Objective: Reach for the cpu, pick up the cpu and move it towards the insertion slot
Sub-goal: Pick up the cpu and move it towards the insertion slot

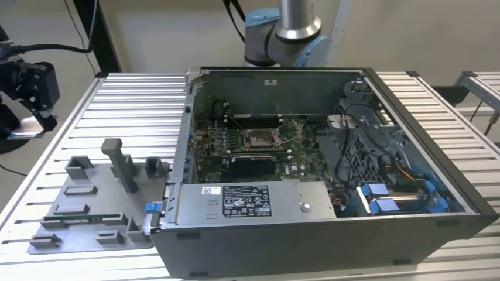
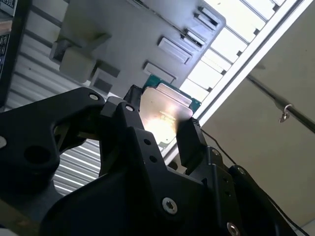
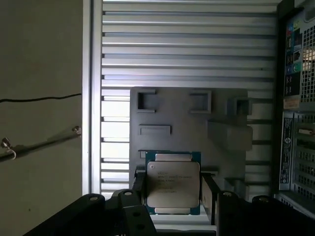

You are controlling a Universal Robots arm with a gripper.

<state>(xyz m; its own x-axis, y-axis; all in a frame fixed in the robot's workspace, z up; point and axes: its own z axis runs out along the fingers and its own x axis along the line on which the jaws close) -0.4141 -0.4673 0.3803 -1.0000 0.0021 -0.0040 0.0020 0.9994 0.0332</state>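
Hand [image 3: 173, 192] clamped on cpu [image 3: 173, 181] edges in the first wrist view, over grey fixture [image 3: 187, 115] on table [image 3: 172, 44]; insertion slot [image 1: 260, 138] mid-frame in exterior view, seemingly well apart

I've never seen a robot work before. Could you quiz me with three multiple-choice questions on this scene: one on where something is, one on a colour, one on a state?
1. Where is the silvery chip?
A. Inside the computer case
B. On the floor
C. Between the fingers of the claw

2. What colour is the long thin stick in the grey tray?
A. Red
B. Green
C. Yellow

3. How is the computer case?
A. Open, insides showing
B. Closed up
C. Upside down

Answers:
1 C: both wrist views show a finger pressed against each side of the chip.
2 B: the exterior view shows it green.
3 A: its circuit board and cables are plain to see.
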